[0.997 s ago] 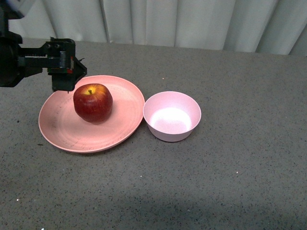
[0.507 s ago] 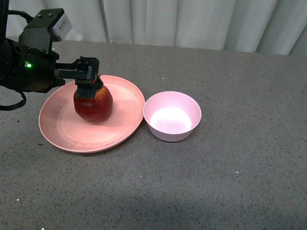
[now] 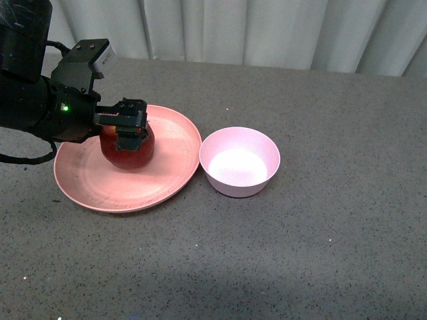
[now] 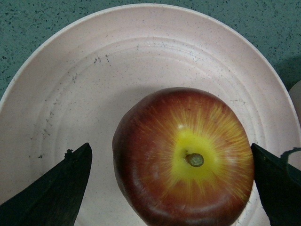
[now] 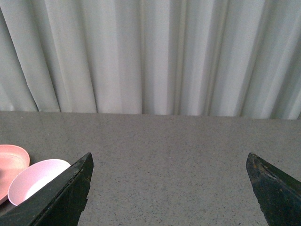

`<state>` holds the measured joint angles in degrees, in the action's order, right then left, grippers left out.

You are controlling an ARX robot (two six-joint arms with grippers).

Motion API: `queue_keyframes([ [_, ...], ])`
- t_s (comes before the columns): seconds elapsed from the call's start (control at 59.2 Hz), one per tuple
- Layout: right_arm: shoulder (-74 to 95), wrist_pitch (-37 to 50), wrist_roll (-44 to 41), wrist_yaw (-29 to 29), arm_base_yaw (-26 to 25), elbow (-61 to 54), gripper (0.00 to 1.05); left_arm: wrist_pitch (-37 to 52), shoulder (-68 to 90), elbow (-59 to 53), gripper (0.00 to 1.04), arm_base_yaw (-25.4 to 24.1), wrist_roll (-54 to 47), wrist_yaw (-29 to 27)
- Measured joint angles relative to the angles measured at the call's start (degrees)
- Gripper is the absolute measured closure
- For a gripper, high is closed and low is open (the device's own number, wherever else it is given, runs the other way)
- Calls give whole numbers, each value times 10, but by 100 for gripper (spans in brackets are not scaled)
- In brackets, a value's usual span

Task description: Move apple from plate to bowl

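The dark-red apple (image 3: 128, 159) (image 4: 183, 160) with a yellow patch around its stem rests on the salmon-pink plate (image 3: 167, 173) (image 4: 94, 84) at the left of the table. My left gripper (image 3: 130, 135) (image 4: 170, 149) hangs directly over it, open, one finger on each side of the fruit with a gap still showing on one side. Just right of the plate stands the pale pink bowl (image 3: 239, 161) (image 5: 33, 181), with nothing in it. My right gripper (image 5: 169, 157) is open above bare tabletop, away from the dishes, and does not show in the front view.
Grey speckled tabletop (image 3: 320, 233) stretches to the right of the bowl and toward the front. A white curtain (image 3: 267, 30) closes off the back edge. The plate's rim (image 5: 9, 162) shows beside the bowl in the right wrist view.
My left arm has moved right and down, from behind the plate's far-left rim to over the apple. Its open fingers now straddle the fruit. Apple, plate and bowl have not shifted.
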<state>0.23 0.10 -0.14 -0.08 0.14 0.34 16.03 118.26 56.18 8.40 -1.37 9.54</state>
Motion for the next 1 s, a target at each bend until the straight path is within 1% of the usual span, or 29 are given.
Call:
queue_keyframes([
  [0.084,0,0,0,0,0,0,9,0,0,0,32,0,1,1],
  [0.152,0,0,0,0,0,0,9,5,-2,0,34,2,3,2],
  [0.355,0,0,0,0,0,0,9,16,-22,0,35,24,40,8],
  [0.558,0,0,0,0,0,0,9,24,-62,5,35,83,72,16],
  [0.744,0,0,0,0,0,0,9,31,-65,7,35,129,82,15],
  [0.997,0,0,0,0,0,0,9,31,-48,23,35,157,99,5],
])
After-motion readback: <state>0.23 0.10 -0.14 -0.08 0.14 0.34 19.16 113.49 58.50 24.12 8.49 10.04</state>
